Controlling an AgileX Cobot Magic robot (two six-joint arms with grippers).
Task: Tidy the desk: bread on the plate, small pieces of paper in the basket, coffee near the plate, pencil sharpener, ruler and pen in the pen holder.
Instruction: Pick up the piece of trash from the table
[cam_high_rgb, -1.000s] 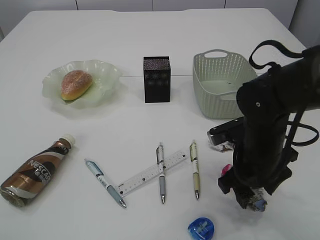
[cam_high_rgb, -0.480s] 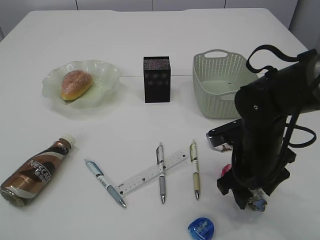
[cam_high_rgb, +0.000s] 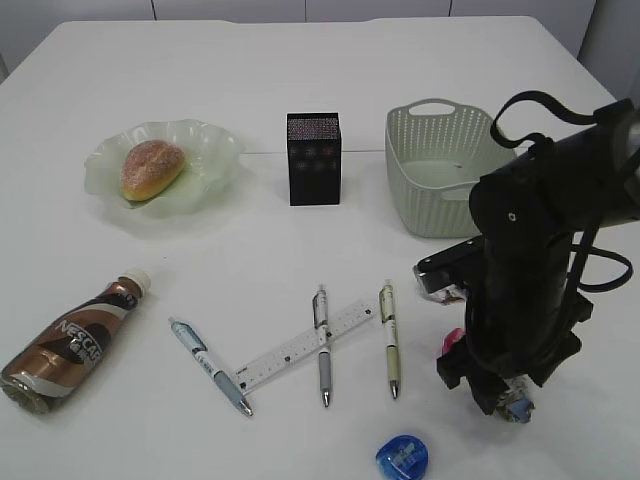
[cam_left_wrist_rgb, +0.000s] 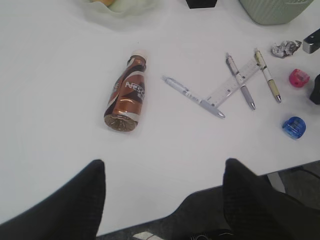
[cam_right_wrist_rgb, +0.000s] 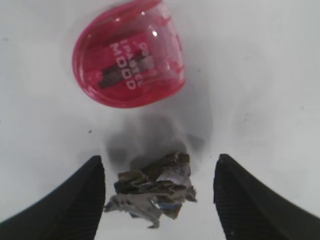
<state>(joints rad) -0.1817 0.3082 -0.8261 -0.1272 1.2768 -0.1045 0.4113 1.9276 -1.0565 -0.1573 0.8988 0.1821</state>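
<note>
My right gripper (cam_right_wrist_rgb: 158, 167) is open, low over the table, with a finger on each side of a crumpled paper scrap (cam_right_wrist_rgb: 152, 189) and touching neither side of it. A pink pencil sharpener (cam_right_wrist_rgb: 129, 60) lies just beyond. In the exterior view the right gripper (cam_high_rgb: 506, 403) is at the front right, with a blue sharpener (cam_high_rgb: 402, 456) near the front edge. A ruler (cam_high_rgb: 300, 347) and three pens (cam_high_rgb: 322, 345) lie mid-front. The coffee bottle (cam_high_rgb: 70, 340) lies on its side at the left. The bread (cam_high_rgb: 152, 167) sits on the plate (cam_high_rgb: 205, 150). My left gripper (cam_left_wrist_rgb: 162, 175) is open and empty, high above the table's front edge.
The black pen holder (cam_high_rgb: 314, 158) stands at the middle back and the pale green basket (cam_high_rgb: 440, 170) to its right. A second crumpled paper (cam_left_wrist_rgb: 282, 48) lies by the right arm's wrist, in front of the basket.
The right arm has shifted slightly, with its gripper still down around the paper scrap. Nothing else has moved.
</note>
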